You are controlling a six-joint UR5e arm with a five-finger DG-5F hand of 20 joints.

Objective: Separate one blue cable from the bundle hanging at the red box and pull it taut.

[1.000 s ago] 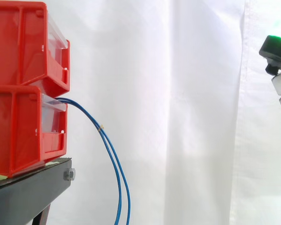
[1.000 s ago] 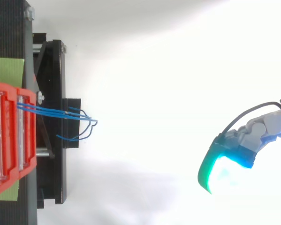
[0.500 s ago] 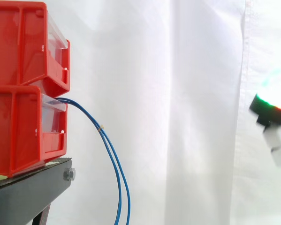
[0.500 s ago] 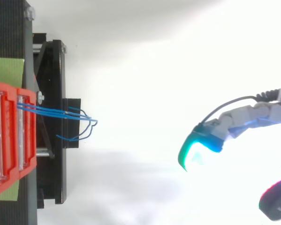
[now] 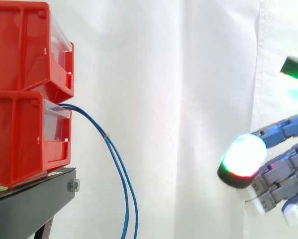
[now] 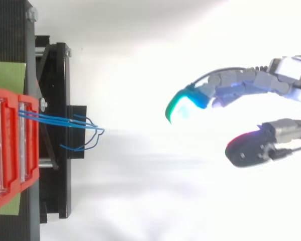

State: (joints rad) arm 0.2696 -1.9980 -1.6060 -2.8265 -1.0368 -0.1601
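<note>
A bundle of thin blue cables (image 5: 118,164) comes out of the lower red bin (image 5: 19,134) and hangs down past the stand's edge. From above, the blue cables (image 6: 65,122) run rightward off the bin and loop at their end. My hand (image 5: 283,169) is at the right, well clear of the cables, with a glowing fingertip (image 5: 243,157) leading. In the top view the hand (image 6: 240,83) reaches left with relaxed, spread fingers. Its thumb (image 6: 251,148) is apart from them, and it holds nothing.
A second red bin (image 5: 19,50) sits stacked on the lower one. Both rest on a black stand (image 5: 29,199) with a green sheet (image 6: 7,75) beneath them. A white curtain (image 5: 188,99) hangs behind. Open space lies between the cables and my hand.
My hand has come down and moved left toward the cables, with more of its fingers and the thumb now in view. The cables hang as before.
</note>
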